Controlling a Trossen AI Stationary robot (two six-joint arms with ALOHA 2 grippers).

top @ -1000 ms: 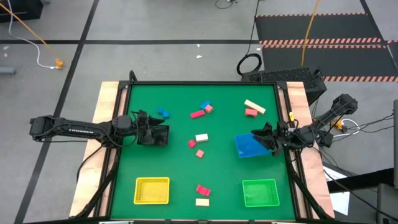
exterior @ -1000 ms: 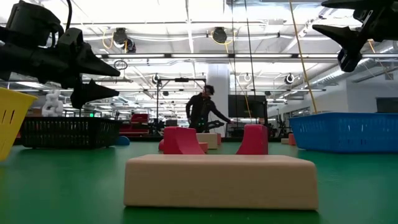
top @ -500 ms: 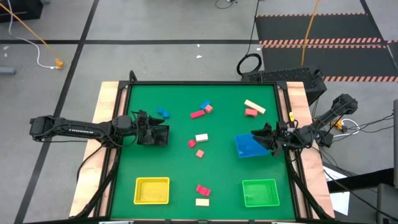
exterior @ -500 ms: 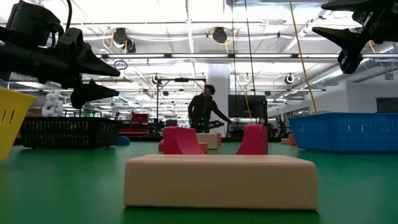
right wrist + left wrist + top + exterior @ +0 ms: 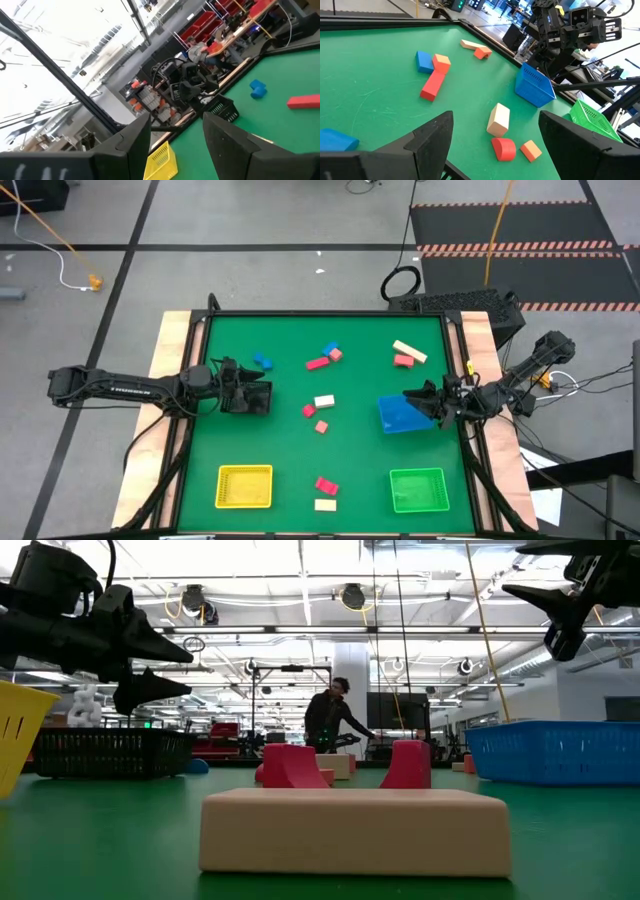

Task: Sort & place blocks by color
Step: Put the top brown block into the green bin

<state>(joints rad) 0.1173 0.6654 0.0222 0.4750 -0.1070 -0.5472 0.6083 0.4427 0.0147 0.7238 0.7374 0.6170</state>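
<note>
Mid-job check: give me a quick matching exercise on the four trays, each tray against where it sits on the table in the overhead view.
Trays:
1. yellow tray
2. green tray
3. blue tray
4. black tray

Places:
A. under the left gripper, at the table's left side
B. at the near edge, right side
C. by the right gripper, at the table's right side
D. at the near edge, left side

Pairs: 1-D, 2-B, 3-C, 4-A
</note>
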